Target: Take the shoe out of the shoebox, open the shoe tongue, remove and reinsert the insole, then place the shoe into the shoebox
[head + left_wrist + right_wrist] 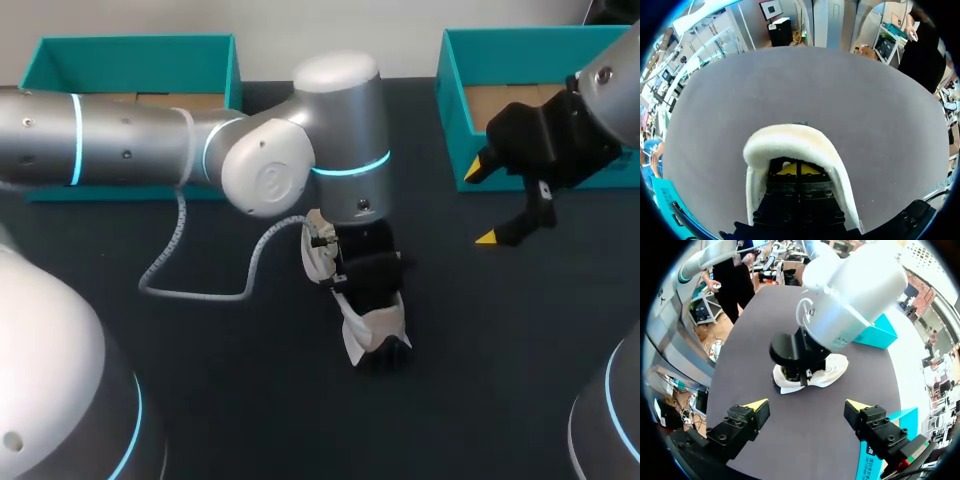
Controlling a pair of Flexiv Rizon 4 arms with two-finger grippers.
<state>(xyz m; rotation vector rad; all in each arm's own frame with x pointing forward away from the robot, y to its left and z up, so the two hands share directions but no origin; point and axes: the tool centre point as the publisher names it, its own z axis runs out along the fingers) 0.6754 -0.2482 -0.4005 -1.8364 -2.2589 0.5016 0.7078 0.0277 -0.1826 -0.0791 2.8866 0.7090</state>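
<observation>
**Shoe Reached Into From Above**

Head view: the shoe [375,330] was laid on the worktop [200,380], out of the shoebox [455,100], likely so the insole could be reached.

Left wrist view: the left end effector [796,169] was pointed down inside it, tips pressed together.

Right wrist view: the right end effector [807,406] was held spread above the worktop, well apart from the shoe.

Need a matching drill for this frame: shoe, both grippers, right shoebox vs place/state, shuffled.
1 shoe
2 left gripper
3 right gripper
4 right shoebox

A open, above bare table
B teal, at the back right
C white, mid-table
D down in the shoe's opening

Pairs: 1-C, 2-D, 3-A, 4-B
</observation>
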